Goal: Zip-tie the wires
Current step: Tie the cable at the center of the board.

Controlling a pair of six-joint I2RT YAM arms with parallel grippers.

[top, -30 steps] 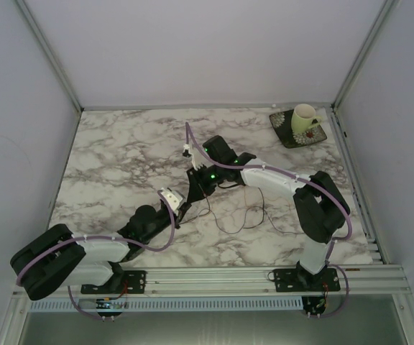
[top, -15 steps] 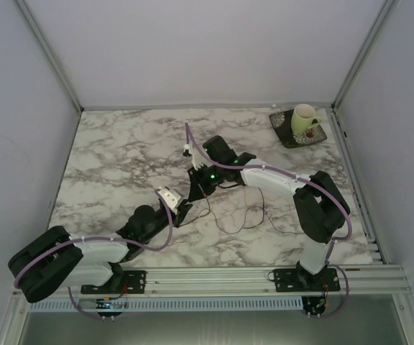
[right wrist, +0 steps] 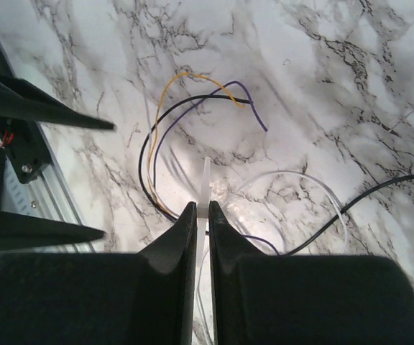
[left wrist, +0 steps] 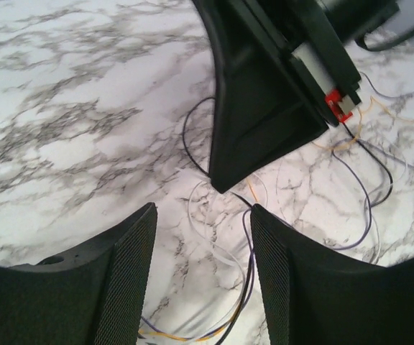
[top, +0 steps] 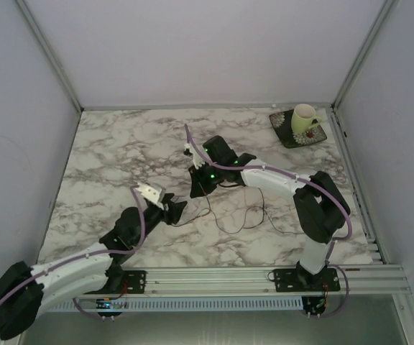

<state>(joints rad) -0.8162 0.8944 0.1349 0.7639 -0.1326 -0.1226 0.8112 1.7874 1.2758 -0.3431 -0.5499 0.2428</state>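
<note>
The left gripper (top: 177,207), drawn back leftward from its partner in the past second, now has its fingers spread over the marble table (top: 106,151). The right gripper (top: 195,190) stays pinched on a white zip tie (right wrist: 205,183), with the wires (top: 239,215) looping just right of it.

A robot lab is shown: a marble table (top: 121,151) is walled in by plain pale panels (top: 192,50), and a metal rail (top: 228,277) is fixed along its near edge.
</note>
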